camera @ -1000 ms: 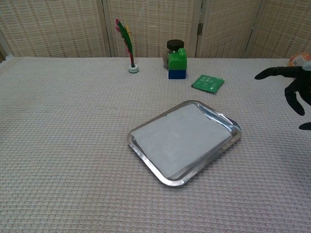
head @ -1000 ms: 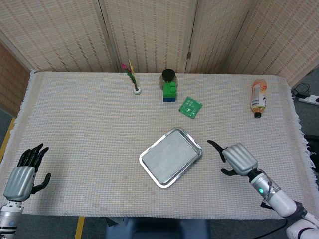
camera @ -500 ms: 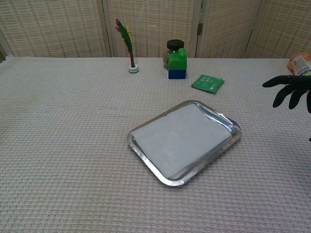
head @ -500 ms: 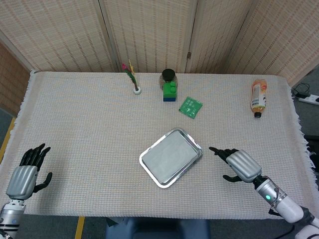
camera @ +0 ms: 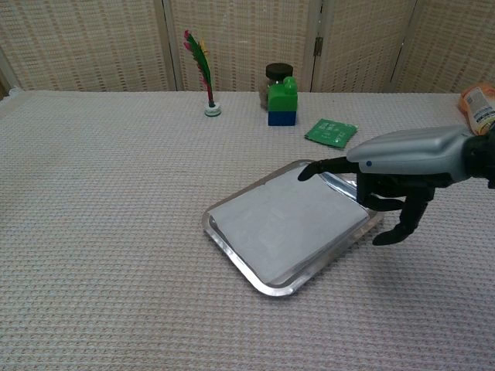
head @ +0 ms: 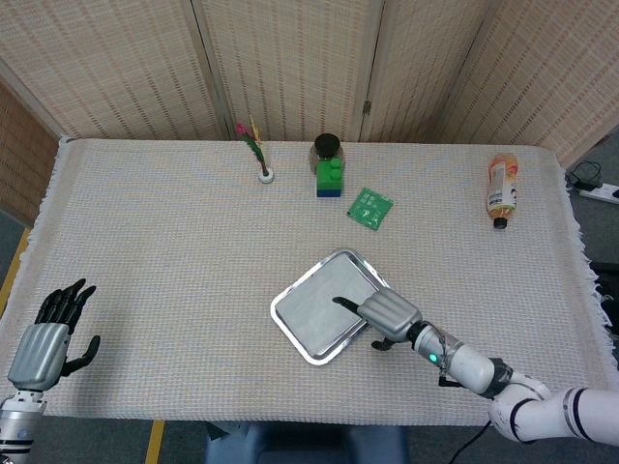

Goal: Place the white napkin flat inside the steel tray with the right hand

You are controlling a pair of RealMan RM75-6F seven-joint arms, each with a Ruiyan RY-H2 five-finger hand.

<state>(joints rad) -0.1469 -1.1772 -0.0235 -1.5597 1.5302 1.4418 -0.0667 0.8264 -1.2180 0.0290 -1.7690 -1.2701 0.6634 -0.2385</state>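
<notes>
Napkin is seen lying flat inside the steel tray, with the right hand held open and empty over the tray's 3 o'clock rim. If the fingertips were dragged across, the sheet could be wrinkled or pulled out.

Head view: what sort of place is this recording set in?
Probably a staged test table, not a home: a cloth-covered table in front of woven folding screens, with unrelated props along the back, an artificial flower, toy blocks and a bottle.
</notes>
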